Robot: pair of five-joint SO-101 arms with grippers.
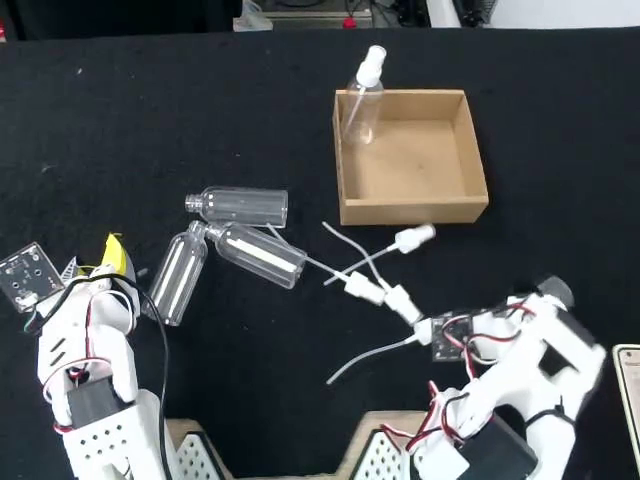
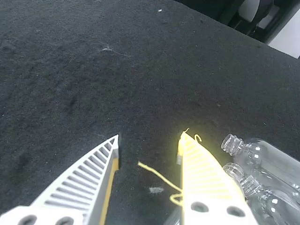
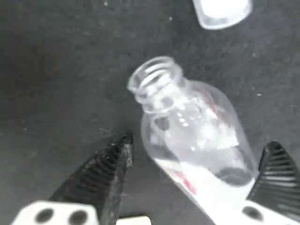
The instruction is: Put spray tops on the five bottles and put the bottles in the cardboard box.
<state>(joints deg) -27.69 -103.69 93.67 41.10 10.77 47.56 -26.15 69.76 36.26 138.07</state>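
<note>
Three clear bottles without tops lie together left of centre: one (image 1: 245, 205) farthest back, one (image 1: 260, 255) angled, one (image 1: 178, 278) nearest my left arm. My left gripper (image 2: 149, 136) is open over bare cloth, its yellow finger (image 1: 115, 252) just left of them; three bottle necks (image 2: 233, 143) lie beside it. A fourth bottle (image 1: 362, 100) with a spray top stands in the cardboard box (image 1: 472, 150). Loose spray tops (image 1: 414, 238) (image 1: 365, 290) with tubes lie in front of the box. My right gripper (image 3: 200, 141) is open astride a topless bottle (image 3: 197, 122) lying on the cloth.
A black cloth covers the table (image 1: 150, 120). Another spray top (image 3: 220, 11) lies just beyond the bottle's neck in the right wrist view. The right arm (image 1: 520, 370) takes up the front right corner, the left arm (image 1: 85, 370) the front left.
</note>
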